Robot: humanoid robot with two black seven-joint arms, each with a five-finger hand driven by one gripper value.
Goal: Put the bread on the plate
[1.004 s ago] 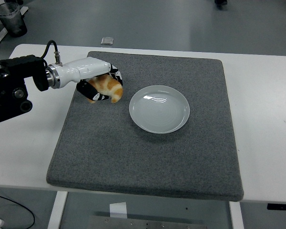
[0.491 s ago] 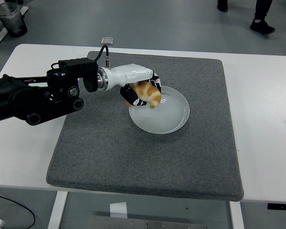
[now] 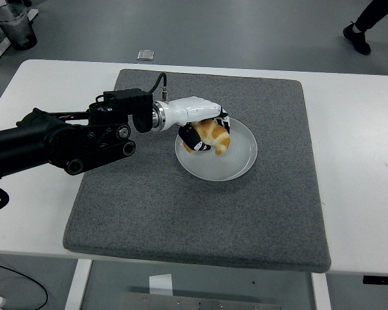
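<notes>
A golden-brown bread roll is held in my left hand, whose fingers are curled around it. The hand and bread are over the left part of a white round plate, low above it or touching it; I cannot tell which. The plate sits on a dark grey mat in the middle of the white table. The left arm reaches in from the left edge. The right arm is not in view.
The white table extends around the mat. A dark cup stands on the floor at the top left. A small grey object lies beyond the table's far edge. A person's leg and shoe show at the top right.
My left hand has carried the bread rightwards from the mat's left side to over the plate, and has lowered a little in the last half second.
</notes>
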